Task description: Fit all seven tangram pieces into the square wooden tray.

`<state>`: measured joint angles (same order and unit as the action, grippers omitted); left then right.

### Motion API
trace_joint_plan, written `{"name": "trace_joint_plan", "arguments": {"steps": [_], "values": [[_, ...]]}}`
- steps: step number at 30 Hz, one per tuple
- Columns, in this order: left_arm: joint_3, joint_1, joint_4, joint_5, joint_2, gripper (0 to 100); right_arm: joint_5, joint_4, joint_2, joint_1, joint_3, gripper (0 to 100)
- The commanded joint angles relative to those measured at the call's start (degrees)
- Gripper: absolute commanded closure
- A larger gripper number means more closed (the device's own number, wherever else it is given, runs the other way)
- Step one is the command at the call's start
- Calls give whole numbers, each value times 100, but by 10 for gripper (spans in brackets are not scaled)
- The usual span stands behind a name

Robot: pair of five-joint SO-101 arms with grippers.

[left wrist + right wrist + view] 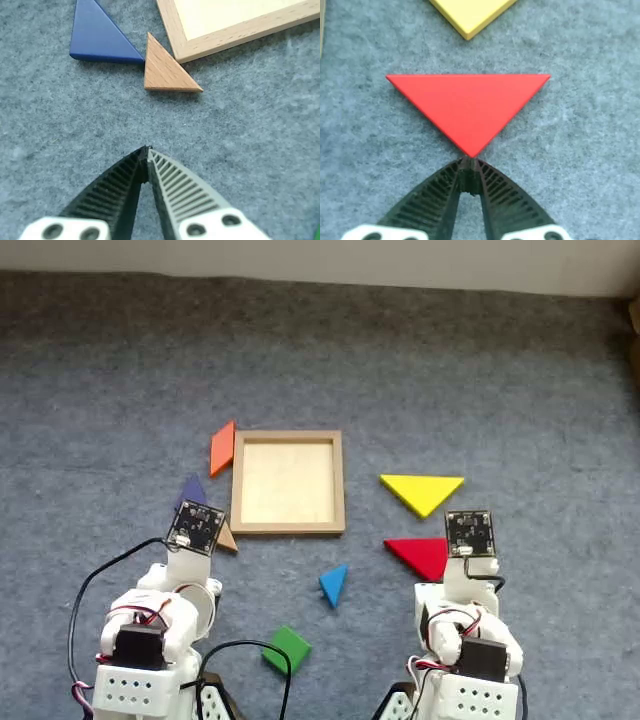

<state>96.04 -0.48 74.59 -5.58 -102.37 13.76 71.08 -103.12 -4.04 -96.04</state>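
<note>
The square wooden tray (288, 527) lies bare in the middle of the grey mat. An orange piece (222, 448) sits at its left, with a dark blue triangle (97, 36) and a small wooden triangle (165, 72) by its near left corner. My left gripper (146, 152) is shut, apart from the wooden triangle on the mat. A yellow triangle (421, 491) and a red triangle (469, 107) lie right of the tray. My right gripper (469, 162) is shut with its tips at the red triangle's near point. A light blue triangle (334, 585) and a green square (288, 648) lie nearer the arms.
Grey carpet (520, 390) covers the table, with open room beyond and to both sides of the tray. Both arm bases (140, 680) stand at the near edge, with cables looping beside the green square.
</note>
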Motion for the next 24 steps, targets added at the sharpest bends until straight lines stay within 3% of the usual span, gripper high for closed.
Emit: {"name": "trace_joint_plan", "arguments": {"steps": [1,6,24], "values": [[119,-66,26,-44,-22,993,70,-4,-75,13,-558,993],[119,-66,26,-44,-22,993,70,-31,-75,4,-453,993],[119,-66,26,-44,-22,993,88,-31,75,-110,2923,991]]}}
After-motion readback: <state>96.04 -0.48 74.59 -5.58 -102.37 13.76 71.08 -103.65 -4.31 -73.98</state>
